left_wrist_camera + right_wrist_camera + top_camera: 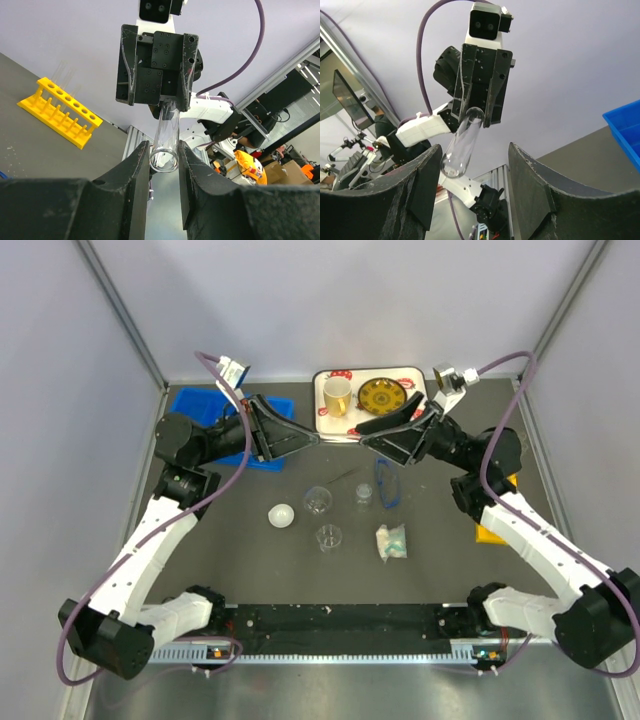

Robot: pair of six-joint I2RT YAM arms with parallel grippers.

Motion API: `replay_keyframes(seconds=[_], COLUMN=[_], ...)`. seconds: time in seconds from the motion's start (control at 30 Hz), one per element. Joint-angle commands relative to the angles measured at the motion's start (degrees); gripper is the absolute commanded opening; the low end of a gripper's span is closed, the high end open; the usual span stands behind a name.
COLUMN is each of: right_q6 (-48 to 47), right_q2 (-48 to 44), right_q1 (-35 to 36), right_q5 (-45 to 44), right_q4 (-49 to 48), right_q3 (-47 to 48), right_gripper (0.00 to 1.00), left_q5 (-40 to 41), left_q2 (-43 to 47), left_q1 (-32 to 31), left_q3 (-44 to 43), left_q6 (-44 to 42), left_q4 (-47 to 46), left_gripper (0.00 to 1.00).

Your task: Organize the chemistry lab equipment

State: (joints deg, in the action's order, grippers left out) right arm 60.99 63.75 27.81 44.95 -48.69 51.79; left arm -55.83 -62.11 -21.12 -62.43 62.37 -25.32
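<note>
Both arms meet in mid-air above the table. My left gripper (pixel 164 150) (pixel 318 440) is shut on the open rim of a clear tube (pixel 167 130). The tube's rounded end (pixel 454 160) reaches between the wide-apart fingers of my right gripper (pixel 475 150) (pixel 362 438), close to its left finger (pixel 422 175) and not pinched. On the table below lie three small beakers (pixel 317 501) (pixel 328 536) (pixel 364 494), the blue-rimmed goggles (pixel 386 483), a small white dish (pixel 281 515), a white-and-teal packet (pixel 391 540) and a thin tube (pixel 340 478).
A yellow tube rack (pixel 60 112) (pixel 497 530) stands at the right, partly hidden by the right arm. A blue bin (pixel 225 410) sits at the back left. A white tray (pixel 325 420) at the back holds a yellow mug (pixel 336 395) and a yellow plate (pixel 381 395).
</note>
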Motion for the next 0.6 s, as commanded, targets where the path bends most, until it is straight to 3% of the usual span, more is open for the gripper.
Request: replay_keyframes(seconds=[0.0,0.57], right_q6=[-2.19,-2.28], right_q2=[1.47,2.08], right_q1=[2.33,3.03], right_q5=[-1.44,-1.09], right_q4=[-2.20,-1.94], right_q3=[4.81,5.08], right_gripper=[0.56,0.37], left_q5=[0.46,2.22], left_q2=[0.23,0.32], left_q1=[0.21,1.00], left_q3=[0.03,-0.14], left_q6=[-0.14,-2.25], left_q4=[-3.77,-2.54], left_gripper=[0.05,0.03])
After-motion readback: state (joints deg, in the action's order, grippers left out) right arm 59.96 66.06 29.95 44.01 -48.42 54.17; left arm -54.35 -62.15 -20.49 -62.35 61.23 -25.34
